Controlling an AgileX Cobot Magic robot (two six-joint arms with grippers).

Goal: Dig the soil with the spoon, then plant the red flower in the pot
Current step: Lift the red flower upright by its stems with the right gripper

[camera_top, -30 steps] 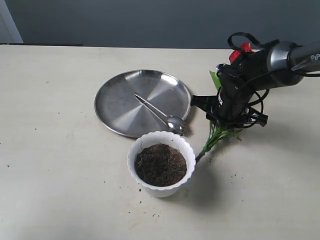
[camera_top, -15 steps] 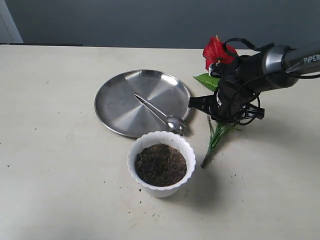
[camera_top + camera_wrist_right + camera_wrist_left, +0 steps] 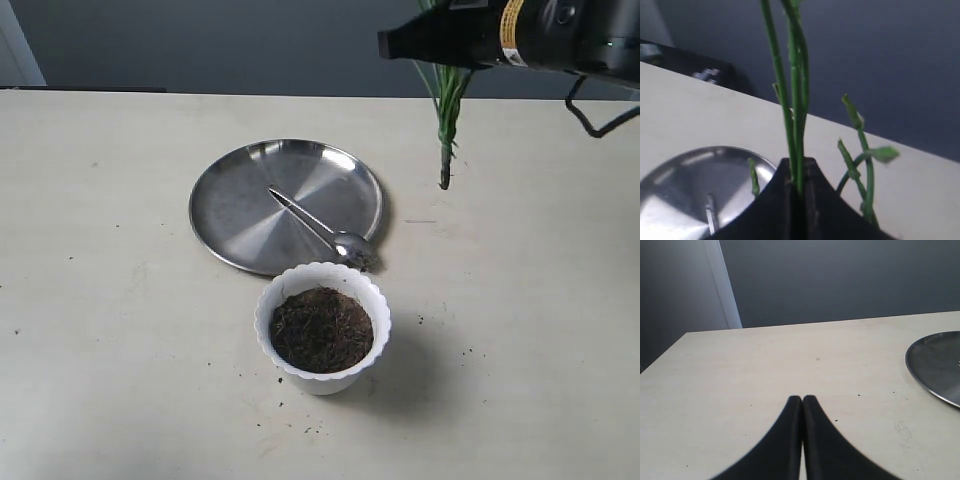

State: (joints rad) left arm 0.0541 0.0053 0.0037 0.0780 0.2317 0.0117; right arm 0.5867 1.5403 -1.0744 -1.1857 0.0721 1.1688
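Right claw (image 3: 798, 186), clamped on the red flower (image 3: 445, 110) stems at upper right, should lower the stem tip vertically into the pot (image 3: 322, 328) soil (image 3: 322, 328) at lower centre.

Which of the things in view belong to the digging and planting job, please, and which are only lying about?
Part of the job:
- spoon, lying on the plate
- soil, inside the pot
- pot
- red flower, stems pinched in the right end effector; bloom out of frame

Lying about:
- steel plate
- soil crumbs on the table
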